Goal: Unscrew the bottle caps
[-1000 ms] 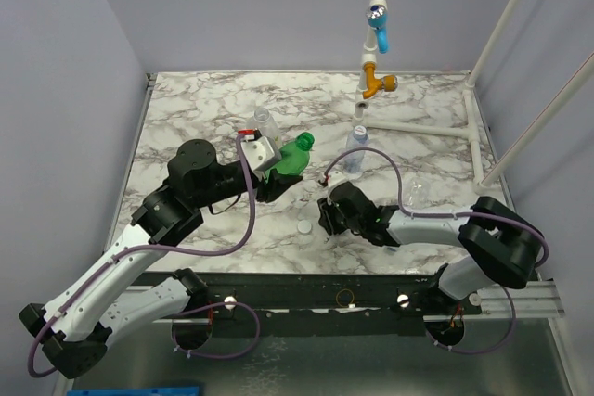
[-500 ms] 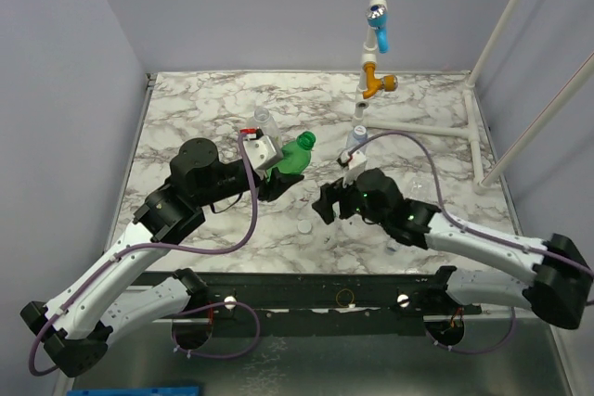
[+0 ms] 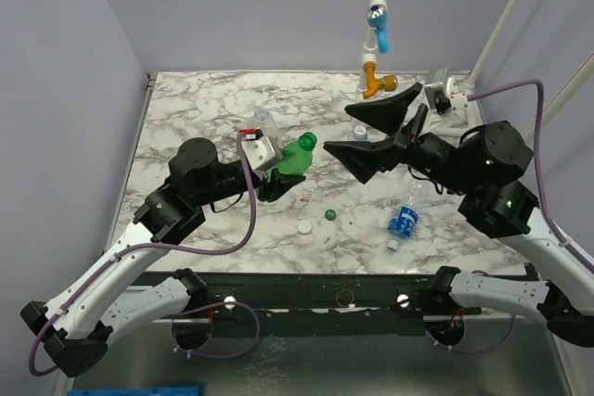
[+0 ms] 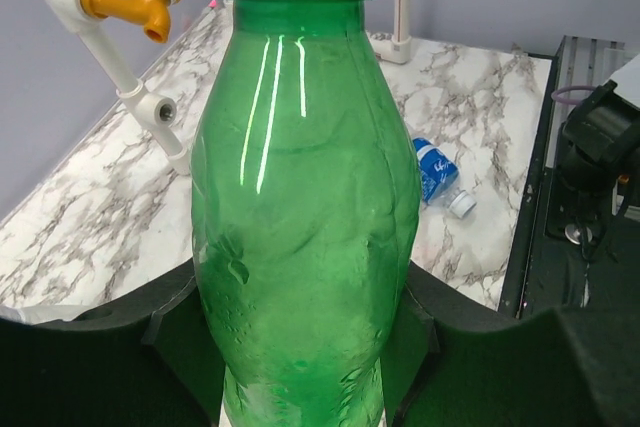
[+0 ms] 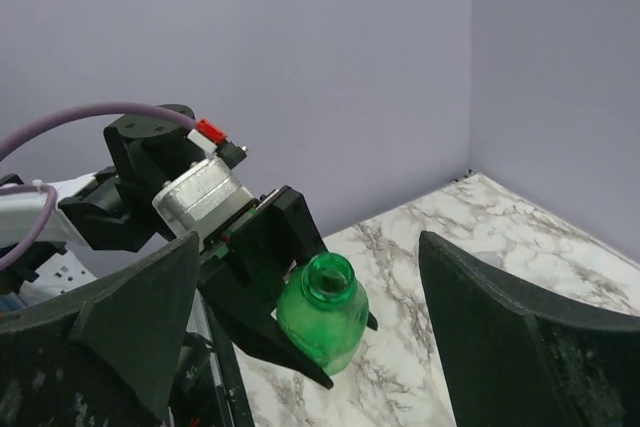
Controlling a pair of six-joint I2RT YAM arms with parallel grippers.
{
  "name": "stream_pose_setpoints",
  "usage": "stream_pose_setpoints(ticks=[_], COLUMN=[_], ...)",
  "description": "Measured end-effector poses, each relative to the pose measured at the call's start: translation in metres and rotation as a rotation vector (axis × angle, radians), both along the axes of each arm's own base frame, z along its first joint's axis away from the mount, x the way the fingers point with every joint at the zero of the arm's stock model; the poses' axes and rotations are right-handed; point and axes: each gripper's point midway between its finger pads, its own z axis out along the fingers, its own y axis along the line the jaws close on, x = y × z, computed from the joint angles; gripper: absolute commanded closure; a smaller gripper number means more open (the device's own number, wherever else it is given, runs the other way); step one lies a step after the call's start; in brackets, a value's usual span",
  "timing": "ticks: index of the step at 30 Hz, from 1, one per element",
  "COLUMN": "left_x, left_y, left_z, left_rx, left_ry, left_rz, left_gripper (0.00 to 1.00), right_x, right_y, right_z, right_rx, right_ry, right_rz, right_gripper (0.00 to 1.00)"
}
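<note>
The left arm reaches in well above the worktop (image 3: 186, 104). Its tool (image 3: 281, 178) is clamped on the body of the green bottle (image 3: 295, 159), which it holds tilted. The right arm is reared up high, its tool (image 3: 343, 130) spread wide and holding nothing. The green bottle's neck is uncapped and empty-looking — the right wrist view looks into its mouth. The green cap (image 3: 329, 214) lies on the worktop near a loose white cap (image 3: 304, 226). The left wrist view shows a blue-label bottle (image 4: 434, 169) lying down, capped in white.
</note>
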Motion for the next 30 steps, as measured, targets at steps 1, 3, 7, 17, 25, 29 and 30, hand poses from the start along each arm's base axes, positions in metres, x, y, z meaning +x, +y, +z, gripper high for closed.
stream_pose_setpoints(ticks=[1, 3, 7, 17, 25, 29, 30], left_x=[-0.001, -0.003, -0.006, -0.007, -0.005, -0.005, -0.005], left_y=[-0.001, -0.002, -0.003, -0.003, -0.003, -0.002, -0.002], left_z=[0.000, 0.001, 0.001, 0.001, 0.002, 0.000, -0.001], left_rx=[0.000, -0.003, -0.003, -0.004, -0.011, -0.014, -0.014], left_ry=[-0.001, -0.003, -0.006, -0.006, 0.000, 0.014, 0.017], left_rz=[-0.008, -0.022, -0.040, -0.046, -0.032, -0.029, -0.027], left_gripper=[1.00, 1.00, 1.00, 1.00, 1.00, 0.02, 0.01], right_x=[0.000, 0.004, 0.019, 0.024, 0.022, 0.022, 0.023], right_y=[0.005, 0.019, 0.048, 0.061, 0.066, 0.067, 0.067], right_z=[0.004, 0.003, -0.023, -0.043, -0.065, -0.066, -0.067], right_rx=[-0.003, -0.024, -0.096, -0.141, -0.168, -0.173, -0.177], right_ry=[-0.009, -0.008, 0.036, 0.075, 0.119, 0.110, 0.109], right_rz=[0.016, 0.045, 0.076, 0.100, 0.123, 0.123, 0.122], right_gripper=[0.08, 0.09, 0.15, 0.43, 0.78, 0.92, 0.93])
